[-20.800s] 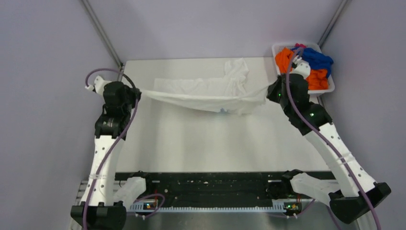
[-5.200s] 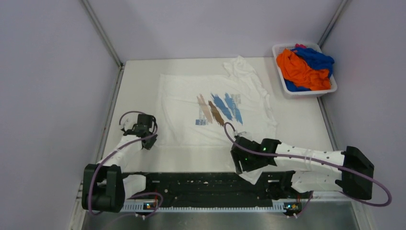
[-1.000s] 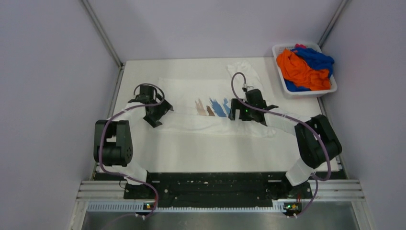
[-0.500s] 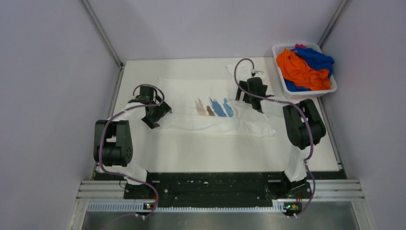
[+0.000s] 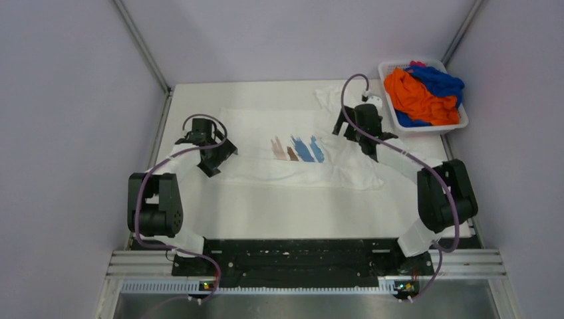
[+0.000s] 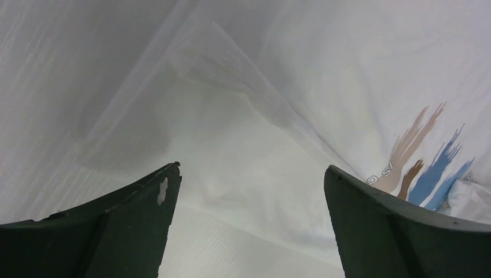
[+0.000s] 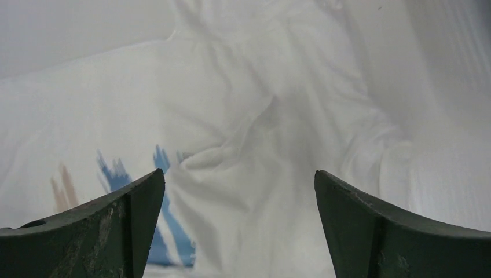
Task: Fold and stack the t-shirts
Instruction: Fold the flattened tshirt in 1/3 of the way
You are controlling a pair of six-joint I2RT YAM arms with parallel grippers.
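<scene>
On the pale counter (image 5: 299, 212) the printed t-shirt (image 5: 259, 133) lies half folded. The left claw (image 6: 252, 167) and right claw (image 7: 238, 171) hover spread (empty). We pinch neither layer.

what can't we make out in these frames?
- Shirts in basket: top view, heaped over each other; count unclear.
- Print lettering: too small in top view; cut off by left tool in left wrist view.
- White shirt, right end: top view, partly under right tool.
</scene>
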